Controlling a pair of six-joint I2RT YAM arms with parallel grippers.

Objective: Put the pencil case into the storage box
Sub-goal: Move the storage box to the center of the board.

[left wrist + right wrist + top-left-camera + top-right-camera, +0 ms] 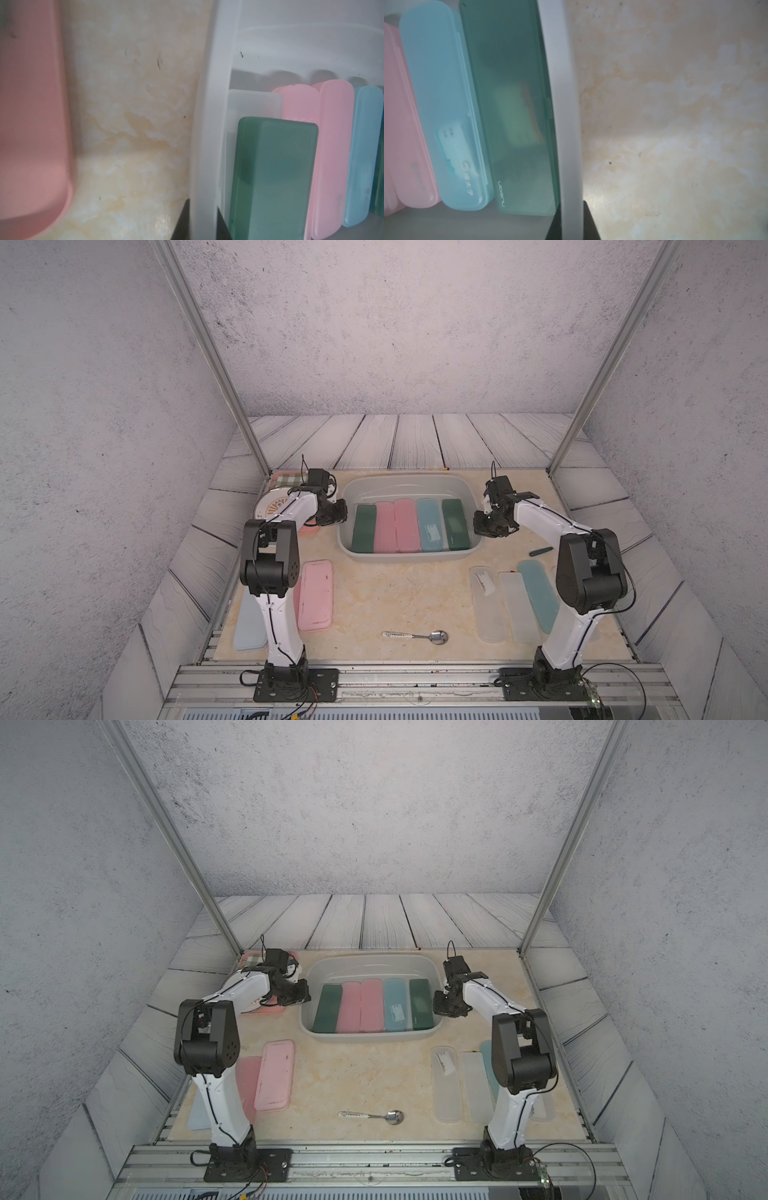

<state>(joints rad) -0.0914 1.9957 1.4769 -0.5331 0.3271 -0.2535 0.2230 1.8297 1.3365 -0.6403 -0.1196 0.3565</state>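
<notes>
Storage box (407,558) rim pinched at both ends: left pincer (336,515), right pincer (483,525) clamped on it, probably to steady or shift box. Pencil cases (385,526) packed side by side inside.

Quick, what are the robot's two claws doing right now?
The left gripper is closed on the storage box rim.
The right gripper is closed on its opposite rim.

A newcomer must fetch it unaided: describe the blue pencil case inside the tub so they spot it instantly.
On the beige tabletop, find the light grey storage box. In its row of cases, the blue pencil case lies between a pink case and a dark green case. It is the only blue one there, with a white patch showing through.
</notes>
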